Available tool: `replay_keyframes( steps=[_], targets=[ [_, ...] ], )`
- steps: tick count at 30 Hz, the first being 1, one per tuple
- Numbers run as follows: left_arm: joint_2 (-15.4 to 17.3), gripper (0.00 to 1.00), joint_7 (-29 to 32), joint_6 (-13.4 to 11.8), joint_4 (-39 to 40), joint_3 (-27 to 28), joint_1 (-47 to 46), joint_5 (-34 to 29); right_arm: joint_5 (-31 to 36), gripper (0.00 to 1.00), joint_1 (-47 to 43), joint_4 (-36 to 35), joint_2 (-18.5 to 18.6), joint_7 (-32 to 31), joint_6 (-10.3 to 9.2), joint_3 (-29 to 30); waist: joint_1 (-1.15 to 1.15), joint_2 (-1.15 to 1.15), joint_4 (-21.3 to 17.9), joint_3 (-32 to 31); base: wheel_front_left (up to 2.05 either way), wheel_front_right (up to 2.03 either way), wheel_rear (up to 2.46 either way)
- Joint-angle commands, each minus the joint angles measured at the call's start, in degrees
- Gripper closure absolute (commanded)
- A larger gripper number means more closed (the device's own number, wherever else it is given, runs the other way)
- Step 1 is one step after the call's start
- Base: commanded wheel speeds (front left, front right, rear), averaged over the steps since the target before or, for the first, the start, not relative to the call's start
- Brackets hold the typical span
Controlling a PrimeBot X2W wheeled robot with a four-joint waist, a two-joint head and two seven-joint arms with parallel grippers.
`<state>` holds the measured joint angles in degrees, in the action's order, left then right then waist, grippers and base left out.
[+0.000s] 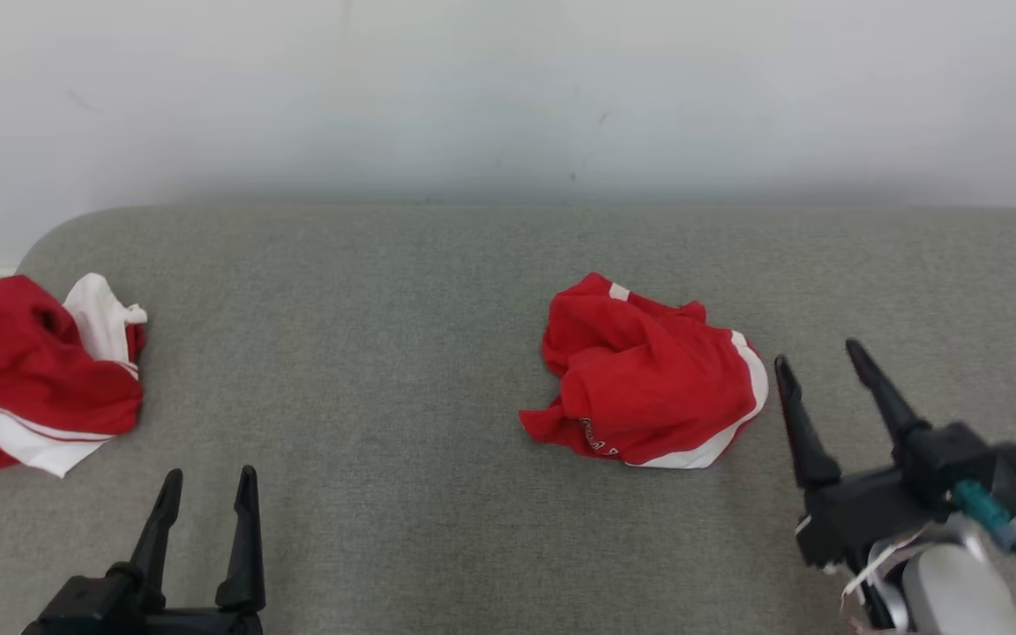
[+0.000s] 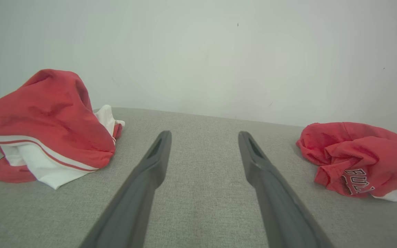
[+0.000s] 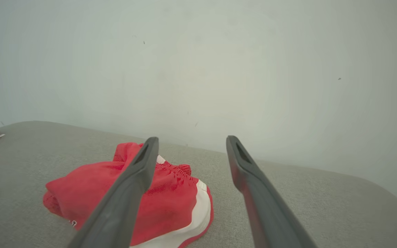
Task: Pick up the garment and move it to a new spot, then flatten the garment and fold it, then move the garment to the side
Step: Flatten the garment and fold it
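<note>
The garment (image 1: 649,384) lies right of centre on the padded surface (image 1: 367,353), a second garment (image 1: 27,375) far left.

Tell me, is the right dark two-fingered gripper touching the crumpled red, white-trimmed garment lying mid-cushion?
Apart. In the head view, a thin strip of grey cushion shows between the right gripper and the crumpled red garment, beside its white edge.
</note>
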<state>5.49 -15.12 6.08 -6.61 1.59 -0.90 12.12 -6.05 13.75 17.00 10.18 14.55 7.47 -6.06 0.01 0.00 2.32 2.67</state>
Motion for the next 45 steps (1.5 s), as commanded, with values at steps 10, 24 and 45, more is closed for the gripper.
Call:
replay_keyframes(
  steps=[10,24,45],
  targets=[
    [-1.5,0.0,-0.04,0.62,-0.98,-2.08,-3.34,-0.75,-2.77,0.0,13.47,14.37,6.57,-1.64,0.05,-1.29,-0.01,0.0,5.65,5.55,0.0,0.0,0.0],
    [-2.38,0.0,-0.04,0.96,-1.9,-3.5,-6.51,0.13,-6.97,0.0,21.95,36.67,7.35,-0.61,0.05,-4.32,-0.01,0.0,9.83,9.74,0.0,0.0,0.0],
    [-2.59,0.0,-0.04,1.21,-2.34,-1.98,-4.89,-0.25,-9.5,1.0,22.3,24.61,9.69,0.59,0.05,-6.45,-0.01,0.0,7.19,5.01,0.0,0.0,0.0]
  ],
)
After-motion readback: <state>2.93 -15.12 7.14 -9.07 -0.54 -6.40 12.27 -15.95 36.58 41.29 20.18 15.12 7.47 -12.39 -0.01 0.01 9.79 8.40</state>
